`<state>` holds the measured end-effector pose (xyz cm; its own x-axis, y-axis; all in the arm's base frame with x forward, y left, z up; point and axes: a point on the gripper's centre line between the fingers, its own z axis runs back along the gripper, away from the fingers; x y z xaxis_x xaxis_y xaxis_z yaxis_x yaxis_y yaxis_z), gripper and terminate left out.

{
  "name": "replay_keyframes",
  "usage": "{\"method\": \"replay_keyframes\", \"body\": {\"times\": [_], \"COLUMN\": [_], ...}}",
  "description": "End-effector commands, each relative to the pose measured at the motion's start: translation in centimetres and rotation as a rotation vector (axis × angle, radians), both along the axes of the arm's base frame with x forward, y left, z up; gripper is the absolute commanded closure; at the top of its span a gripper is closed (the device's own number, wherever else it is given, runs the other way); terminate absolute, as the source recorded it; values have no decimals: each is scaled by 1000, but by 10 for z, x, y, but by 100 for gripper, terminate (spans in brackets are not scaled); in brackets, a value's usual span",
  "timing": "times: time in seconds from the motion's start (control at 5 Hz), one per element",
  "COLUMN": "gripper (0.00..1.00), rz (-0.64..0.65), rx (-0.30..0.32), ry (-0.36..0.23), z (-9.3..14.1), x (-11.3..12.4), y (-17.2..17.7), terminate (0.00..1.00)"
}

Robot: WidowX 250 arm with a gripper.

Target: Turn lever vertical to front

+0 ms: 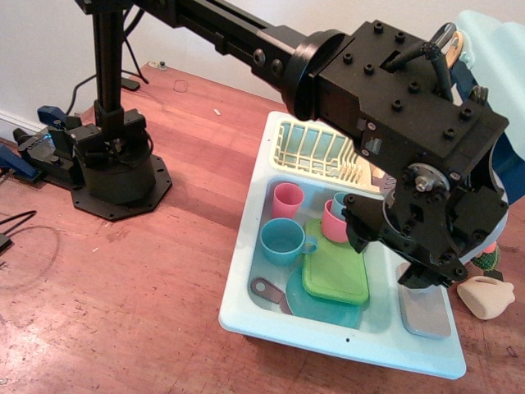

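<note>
The pale grey arched lever does not show; it is hidden or out of view, and the black wrist block covers the right side of the sink. My gripper (394, 254) hangs low over the right part of the pale blue toy sink (246, 305), just above the flat grey rectangular pad (425, 313). Its dark fingers (358, 228) point down, seen from behind the wrist. The frame does not show whether the jaws are open or shut, or whether they hold anything.
In the sink lie a pink cup (287, 199), a blue cup (283, 240), another pink cup (332, 223), a green square plate (335, 271) on a teal plate (324, 310), and a yellow dish rack (316, 152). A tan object (486, 297) lies at the right. The arm's base (115, 168) stands at the left.
</note>
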<state>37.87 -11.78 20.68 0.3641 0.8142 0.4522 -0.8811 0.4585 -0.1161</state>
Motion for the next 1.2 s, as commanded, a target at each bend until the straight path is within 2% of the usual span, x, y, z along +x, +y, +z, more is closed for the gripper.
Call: {"method": "replay_keyframes", "body": {"times": [0.0,0.4,1.0], "gripper": [0,0,0], "rz": [0,5,36], "rx": [0,7,43], "ry": [0,-2,-128], "z": [0,-1,-11], "x": [0,4,37], "y": [0,12,29], "terminate": [0,0,0]}}
